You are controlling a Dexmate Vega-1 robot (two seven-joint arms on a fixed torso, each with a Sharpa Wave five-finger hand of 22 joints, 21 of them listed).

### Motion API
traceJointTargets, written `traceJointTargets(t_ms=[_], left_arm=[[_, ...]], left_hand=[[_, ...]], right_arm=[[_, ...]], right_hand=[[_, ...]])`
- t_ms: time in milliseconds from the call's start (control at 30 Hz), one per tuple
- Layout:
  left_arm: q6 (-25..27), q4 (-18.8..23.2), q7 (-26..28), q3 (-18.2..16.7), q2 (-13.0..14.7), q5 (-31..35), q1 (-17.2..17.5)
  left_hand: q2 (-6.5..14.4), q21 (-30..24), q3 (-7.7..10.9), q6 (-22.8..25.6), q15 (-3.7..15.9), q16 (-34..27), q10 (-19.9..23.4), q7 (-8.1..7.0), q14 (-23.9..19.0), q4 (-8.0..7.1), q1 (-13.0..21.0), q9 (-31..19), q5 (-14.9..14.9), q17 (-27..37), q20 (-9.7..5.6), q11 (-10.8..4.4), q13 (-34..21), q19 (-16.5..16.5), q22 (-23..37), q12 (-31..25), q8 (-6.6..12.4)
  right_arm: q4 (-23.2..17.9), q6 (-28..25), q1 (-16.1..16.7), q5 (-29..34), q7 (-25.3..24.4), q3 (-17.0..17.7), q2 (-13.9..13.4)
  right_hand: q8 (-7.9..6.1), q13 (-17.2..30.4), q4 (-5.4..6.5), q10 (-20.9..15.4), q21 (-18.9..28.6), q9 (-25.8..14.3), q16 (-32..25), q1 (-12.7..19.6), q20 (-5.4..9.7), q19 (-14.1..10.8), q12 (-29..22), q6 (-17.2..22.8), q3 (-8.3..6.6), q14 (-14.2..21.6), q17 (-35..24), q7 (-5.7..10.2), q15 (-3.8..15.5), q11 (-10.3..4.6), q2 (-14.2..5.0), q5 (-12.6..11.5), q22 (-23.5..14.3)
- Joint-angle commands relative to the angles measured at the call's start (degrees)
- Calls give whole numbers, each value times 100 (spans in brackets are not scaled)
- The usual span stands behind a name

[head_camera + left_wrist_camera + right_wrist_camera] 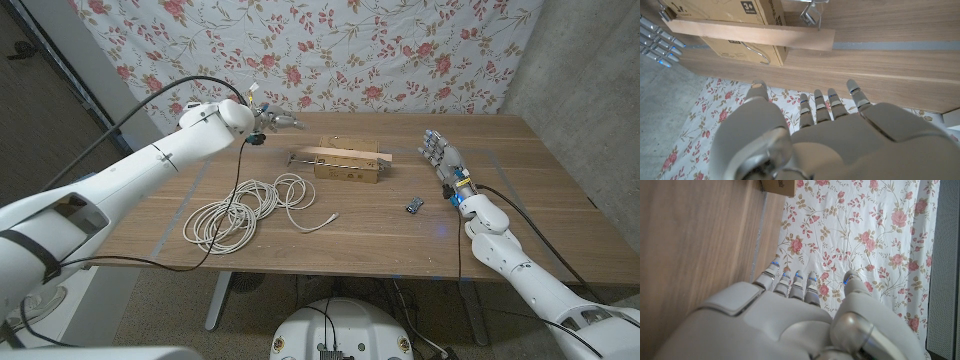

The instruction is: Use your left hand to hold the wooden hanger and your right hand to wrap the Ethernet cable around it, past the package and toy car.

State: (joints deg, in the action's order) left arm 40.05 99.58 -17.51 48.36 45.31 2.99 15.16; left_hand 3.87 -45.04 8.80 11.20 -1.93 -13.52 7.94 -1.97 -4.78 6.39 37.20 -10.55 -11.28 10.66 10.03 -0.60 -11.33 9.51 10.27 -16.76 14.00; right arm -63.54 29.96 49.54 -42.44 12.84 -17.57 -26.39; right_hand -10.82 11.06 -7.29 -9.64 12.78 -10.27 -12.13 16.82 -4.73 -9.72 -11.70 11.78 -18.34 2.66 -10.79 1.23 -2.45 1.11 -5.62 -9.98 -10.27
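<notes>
Head view first: a pale wooden hanger (pixel 341 155) is seen lying along the top of a brown cardboard package (pixel 352 168) at upper centre, its long axis running left to right, with the left hand (pixel 272 123) hovering to its upper left, fingers spread and empty, and judged the nearer one; the right hand (pixel 440 157) stands at right, fingers apart and empty, a small dark toy car (pixel 415 205) lies below it, and a coiled white Ethernet cable (pixel 245 211) is spread at lower left. Left wrist view: the hanger's bar is shown crossing the upper frame beyond the outstretched fingers, still untouched. Right wrist view: open fingers are shown over bare tabletop and the floral cloth (pixel 860 225).
</notes>
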Motion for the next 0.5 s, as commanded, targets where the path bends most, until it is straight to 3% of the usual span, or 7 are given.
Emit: traceJointTargets(t_ms=[33, 500], left_arm=[[585, 104, -991, 847, 3, 1025, -809], [804, 66, -1981, 1450, -151, 2062, -1353]], left_hand=[[-75, 24, 6, 134, 12, 5, 89, -11, -54, 56, 77, -10, -30, 2, 24, -12, -27, -60, 28, -18, 34], [-294, 95, -45, 270, 52, 72, 108, -93, -34, 206, 298, -17, -133, -3, 9, -50, -30, -160, 23, 40, -21]], right_arm=[[-183, 92, 205, -28, -109, 56, -5], [-363, 161, 381, -32, -194, 101, -44]], right_hand=[[-29, 20, 8, -57, -2, -21, -41, -23, -6, -53, -41, 75, 32, 50, -35, 0, -17, -10, -6, -11, -18], [-31, 22, 14, -88, 0, -22, -45, -43, -5, -80, -43, 92, 43, 74, -40, 5, -32, 6, -8, -12, -18]])
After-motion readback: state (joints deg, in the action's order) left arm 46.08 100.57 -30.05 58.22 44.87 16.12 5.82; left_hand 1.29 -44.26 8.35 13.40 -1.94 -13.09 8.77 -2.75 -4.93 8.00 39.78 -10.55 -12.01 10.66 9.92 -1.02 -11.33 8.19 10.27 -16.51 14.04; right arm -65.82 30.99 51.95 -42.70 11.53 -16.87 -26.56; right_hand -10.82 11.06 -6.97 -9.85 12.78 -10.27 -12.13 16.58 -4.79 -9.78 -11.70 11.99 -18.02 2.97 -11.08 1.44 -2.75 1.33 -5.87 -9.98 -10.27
